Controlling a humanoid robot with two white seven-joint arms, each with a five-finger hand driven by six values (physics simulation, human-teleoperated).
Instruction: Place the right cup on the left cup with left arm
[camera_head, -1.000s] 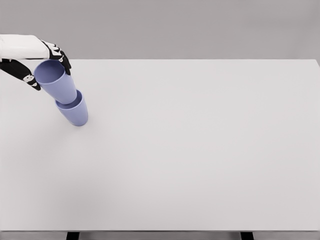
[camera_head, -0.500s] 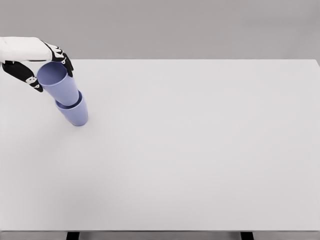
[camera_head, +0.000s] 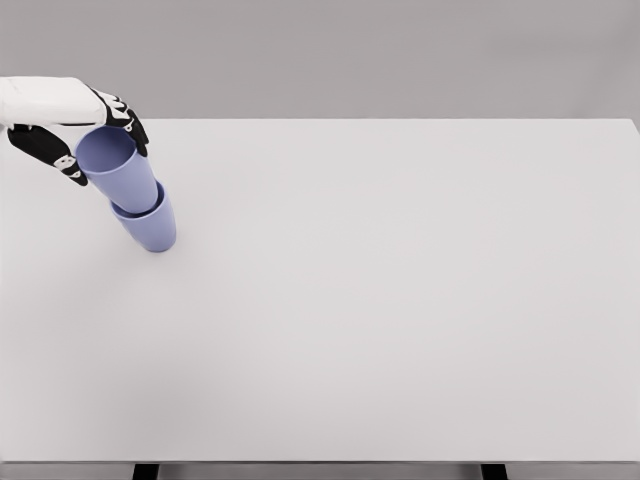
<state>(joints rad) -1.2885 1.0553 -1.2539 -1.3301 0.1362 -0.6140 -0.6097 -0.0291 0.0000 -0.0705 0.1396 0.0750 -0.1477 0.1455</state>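
Left hand (camera_head: 75, 125) pinches the upper cup (camera_head: 120, 168) at its rim, fingers wrapped round it, its base nested in the lower cup (camera_head: 150, 225) at the table's (camera_head: 400, 300) far left — gripped high so the base can drop in.

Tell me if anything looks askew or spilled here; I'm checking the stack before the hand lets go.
Nothing is spilled or damaged. The upper cup, gripped by the left hand, sits partly inside the lower cup on the table. In this head view both lean the same way, so neither looks askew.
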